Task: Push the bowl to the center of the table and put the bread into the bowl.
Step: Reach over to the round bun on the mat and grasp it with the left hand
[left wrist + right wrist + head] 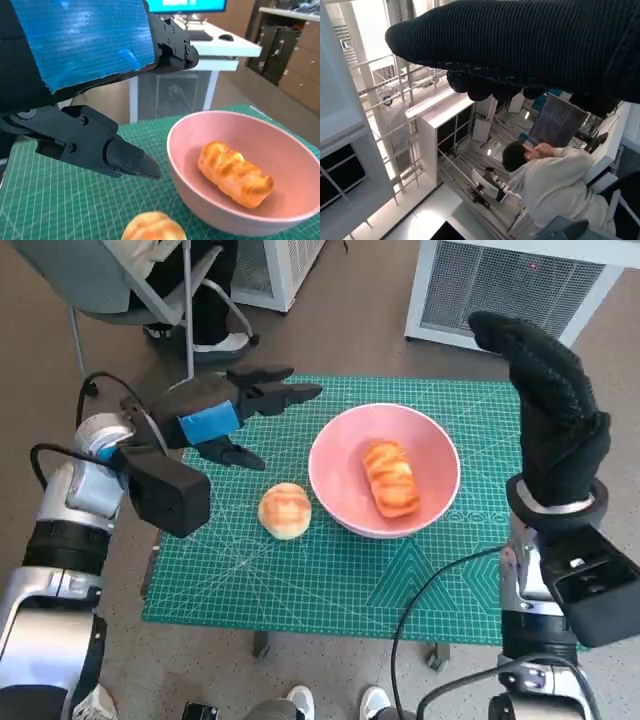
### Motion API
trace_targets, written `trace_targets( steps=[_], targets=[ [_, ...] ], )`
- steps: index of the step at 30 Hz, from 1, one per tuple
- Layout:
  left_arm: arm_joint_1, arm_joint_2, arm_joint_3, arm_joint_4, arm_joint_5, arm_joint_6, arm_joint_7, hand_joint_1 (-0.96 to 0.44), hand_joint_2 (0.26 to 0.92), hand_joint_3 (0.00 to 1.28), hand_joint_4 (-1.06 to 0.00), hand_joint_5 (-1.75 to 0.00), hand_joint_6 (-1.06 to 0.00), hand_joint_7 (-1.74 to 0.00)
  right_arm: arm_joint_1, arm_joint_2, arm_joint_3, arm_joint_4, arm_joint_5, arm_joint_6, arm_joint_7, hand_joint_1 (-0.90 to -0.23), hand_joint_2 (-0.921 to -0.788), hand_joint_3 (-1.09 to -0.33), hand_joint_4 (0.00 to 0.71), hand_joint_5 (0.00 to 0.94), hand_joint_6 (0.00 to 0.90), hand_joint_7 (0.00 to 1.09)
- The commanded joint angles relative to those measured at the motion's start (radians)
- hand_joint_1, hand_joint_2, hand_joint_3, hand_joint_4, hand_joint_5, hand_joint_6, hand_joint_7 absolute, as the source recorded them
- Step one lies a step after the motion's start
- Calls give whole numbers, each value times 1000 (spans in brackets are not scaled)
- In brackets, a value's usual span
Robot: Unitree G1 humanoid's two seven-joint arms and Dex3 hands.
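Centrally, bowl [384,471] (roll [285,510] beside)

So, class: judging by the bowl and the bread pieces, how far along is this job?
Done: the pink bowl sits near mid-table with one bread inside. In hand: nothing; left hand and right hand hold nothing. Left: the round bread lies on the mat beside the bowl.

The head camera looks steeply down on the table [300,590] from above, with both arms rising from below. The left wrist camera sits close behind the left hand [85,65] and faces past its fingers to the pink bowl [280,150], which the head view shares. The right wrist camera sits behind the right hand [530,45], turned away toward the room and a person [550,180].
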Motion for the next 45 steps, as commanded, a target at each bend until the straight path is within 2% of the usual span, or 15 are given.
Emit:
trace_targets(
  steps=[1, 12, 20, 32, 45],
  targets=[
    [43, 8, 7, -21, -10, 17, 4, -236, 785, 0, -277, -24, -368, -60, 1, -6, 5, 19, 18, 8, 17, -601, -921, -706, 322, 1, 53, 623],
    [104, 7, 5, -31, 0, 16, 19, -229, 778, 0, -310, -20, -397, -50, 3, -7, 7, 23, 35, 11, 37, -600, -921, -707, 317, 0, 53, 623],
    [141, 2, 10, -29, -10, 55, 16, -202, 781, 2, -320, -11, -406, -39, 6, -11, 5, 18, 52, 19, 53, -604, -921, -706, 317, 0, 54, 622],
    [181, -9, 23, -37, -18, 139, 30, -170, 802, 8, -305, 0, -394, -17, 7, -10, 3, 16, 54, 21, 60, -602, -921, -707, 316, 0, 54, 621],
    [222, -20, 21, -30, 3, 179, 90, -178, 816, 8, -298, -1, -395, -10, 9, -6, 3, 17, 47, 18, 55, -599, -921, -707, 316, 0, 54, 621]
  ],
)
